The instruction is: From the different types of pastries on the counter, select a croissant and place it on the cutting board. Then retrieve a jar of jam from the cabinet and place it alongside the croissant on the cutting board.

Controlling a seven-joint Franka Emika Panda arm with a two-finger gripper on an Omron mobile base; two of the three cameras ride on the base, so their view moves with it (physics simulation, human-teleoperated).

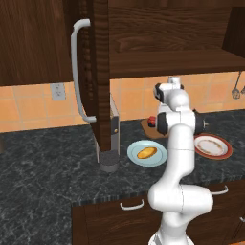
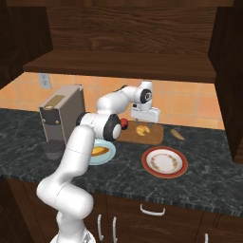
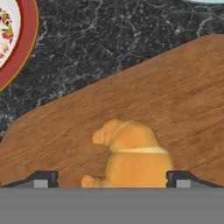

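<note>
We find the gripper (image 3: 111,179) spread wide, gripping nothing, its tips flanking the croissant (image 3: 131,153) lying on the cutting board (image 3: 183,96) at lower centre of the hand view.

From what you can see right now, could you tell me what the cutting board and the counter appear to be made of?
The cutting board looks like matte brown wood, judging by its long grain streaks. The counter looks like polished dark stone, probably marble or granite, judging by its pale veining on grey-black.
</note>
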